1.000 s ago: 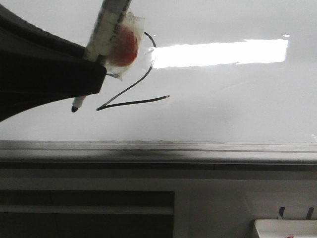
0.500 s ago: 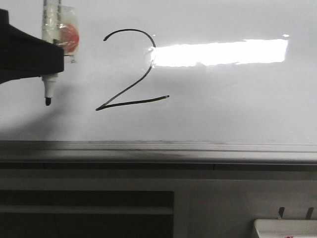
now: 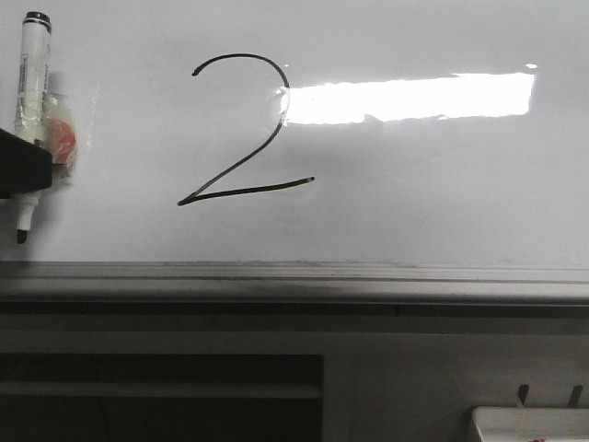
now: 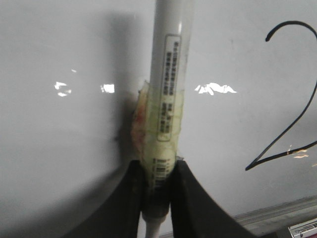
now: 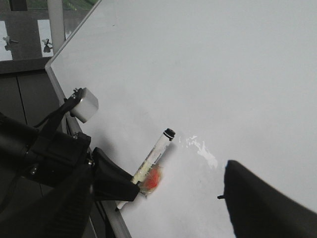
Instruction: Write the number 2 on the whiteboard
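Observation:
The number 2 (image 3: 235,163) stands in thin black line on the whiteboard (image 3: 414,203), left of centre; it also shows in the left wrist view (image 4: 277,145). My left gripper (image 3: 18,166) is at the far left edge, well left of the digit. It is shut on a white marker (image 3: 31,83) wrapped in tape with a red patch. The marker is upright with its black tip down, just above the rail. The wrist view shows it clamped between the jaws of the left gripper (image 4: 157,173). My right gripper (image 5: 158,203) is open and empty in front of the board.
A grey metal rail (image 3: 294,276) runs along the board's bottom edge. A bright rectangular light reflection (image 3: 405,97) lies right of the digit. The corner of a small white tray (image 3: 529,424) shows at the bottom right. A dark cabinet front sits below the rail.
My left gripper has carried the marker leftward, off the top of the 2 to the far left edge. The marker went from tilted to upright. The digit is now fully uncovered.

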Controlling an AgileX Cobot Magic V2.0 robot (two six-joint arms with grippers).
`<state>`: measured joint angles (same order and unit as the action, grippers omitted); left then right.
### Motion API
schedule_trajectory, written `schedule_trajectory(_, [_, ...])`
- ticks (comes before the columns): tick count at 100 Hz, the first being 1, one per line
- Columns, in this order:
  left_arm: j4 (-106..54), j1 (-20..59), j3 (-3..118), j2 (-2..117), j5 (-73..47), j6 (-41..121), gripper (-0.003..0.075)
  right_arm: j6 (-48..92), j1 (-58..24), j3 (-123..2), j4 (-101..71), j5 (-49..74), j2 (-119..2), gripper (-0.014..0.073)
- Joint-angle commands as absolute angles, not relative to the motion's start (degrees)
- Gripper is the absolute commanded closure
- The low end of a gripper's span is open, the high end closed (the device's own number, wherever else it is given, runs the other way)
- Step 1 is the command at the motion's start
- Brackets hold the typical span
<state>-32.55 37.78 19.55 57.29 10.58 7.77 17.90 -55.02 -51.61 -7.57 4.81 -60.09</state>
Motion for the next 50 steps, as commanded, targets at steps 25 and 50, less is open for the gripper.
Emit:
schedule_trajectory(25, [-31.41,37.28,23.78,59.6,12.5,7.25,0.0741,18.39,-54.67,-53.58,-7.25,2.02,-58.81,0.0112])
schedule_trajectory(50, [-31.41,37.28,23.78,60.07,12.41,7.25,0.0739,18.39,-54.67,-53.58,-7.25,3.57,-58.81,0.0112])
